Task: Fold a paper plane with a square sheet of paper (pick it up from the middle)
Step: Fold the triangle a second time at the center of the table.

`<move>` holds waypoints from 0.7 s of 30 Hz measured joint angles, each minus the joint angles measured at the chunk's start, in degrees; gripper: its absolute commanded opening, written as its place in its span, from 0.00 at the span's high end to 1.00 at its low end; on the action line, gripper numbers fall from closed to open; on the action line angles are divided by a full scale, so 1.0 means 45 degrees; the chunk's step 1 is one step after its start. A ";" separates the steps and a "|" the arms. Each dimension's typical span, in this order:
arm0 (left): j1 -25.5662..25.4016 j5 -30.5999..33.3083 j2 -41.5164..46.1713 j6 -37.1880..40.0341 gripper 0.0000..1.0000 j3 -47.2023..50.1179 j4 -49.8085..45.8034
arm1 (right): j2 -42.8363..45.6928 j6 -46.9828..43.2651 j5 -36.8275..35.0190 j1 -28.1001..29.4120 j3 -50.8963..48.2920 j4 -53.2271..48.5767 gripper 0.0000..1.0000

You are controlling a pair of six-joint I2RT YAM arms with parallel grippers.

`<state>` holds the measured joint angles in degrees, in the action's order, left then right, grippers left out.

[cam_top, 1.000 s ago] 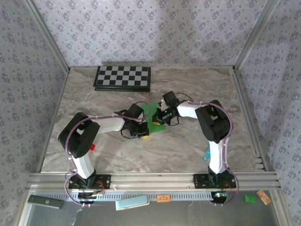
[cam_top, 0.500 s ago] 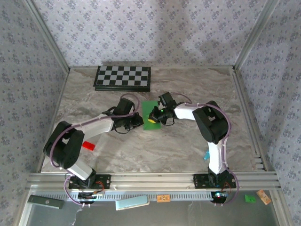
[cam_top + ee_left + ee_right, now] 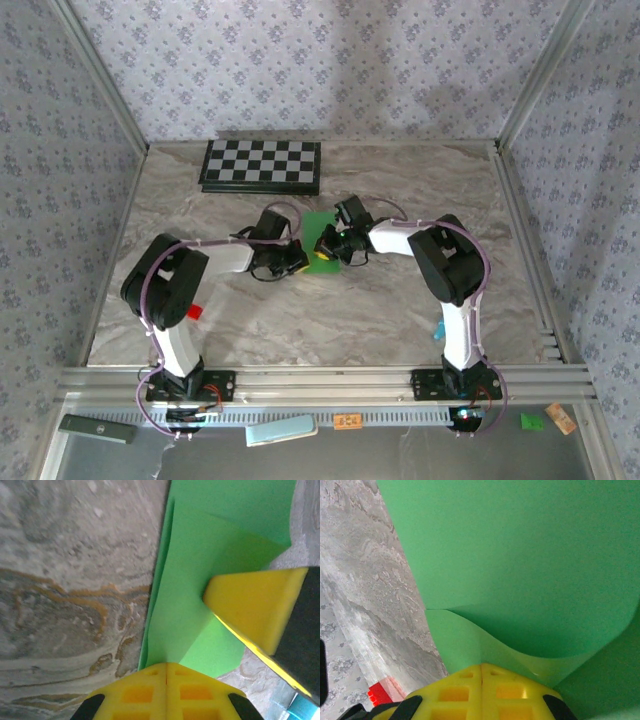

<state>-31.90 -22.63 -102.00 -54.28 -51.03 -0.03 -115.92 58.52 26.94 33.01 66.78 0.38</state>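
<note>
Since a second ago the square sheet of paper (image 3: pixel 318 225) has slid farther up the counter (image 3: pixel 400 310); left claw (image 3: pixel 291 260) and right claw (image 3: pixel 326 247), both closed, bear on it mid-counter, apparently to set a crease

sheet (image 3: pixel 316 224) on table (image 3: pixel 400 300), checkerboard (image 3: pixel 261 164) behind

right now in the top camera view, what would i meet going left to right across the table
small red block → left gripper → square sheet of paper → teal marker
</note>
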 measured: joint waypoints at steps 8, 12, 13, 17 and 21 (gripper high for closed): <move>0.0165 -0.0311 -0.0408 0.0151 0.96 -0.0131 0.0306 | 0.0000 0.0044 -0.0102 0.0029 0.0000 0.0063 0.98; 0.0175 -0.0408 -0.0457 0.0287 0.97 -0.0131 0.0350 | 0.0000 -0.0019 -0.0126 0.0029 0.0000 0.0121 0.98; 0.0175 -0.0408 -0.0457 0.0345 0.98 -0.0131 0.0350 | 0.0000 -0.0126 -0.0121 0.0029 -0.0005 0.0131 0.98; 0.0175 -0.0418 -0.0505 0.0525 1.00 -0.0131 0.0345 | 0.0053 -0.0792 -0.0146 0.0029 0.0000 0.0107 0.98; 0.0175 -0.0452 -0.0520 0.0646 1.00 -0.0151 0.0330 | 0.0253 -0.1545 -0.0374 0.0029 0.0000 -0.0277 0.98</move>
<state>-31.11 -24.67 -104.33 -51.37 -51.70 1.45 -114.78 51.57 25.26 33.15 66.78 -0.86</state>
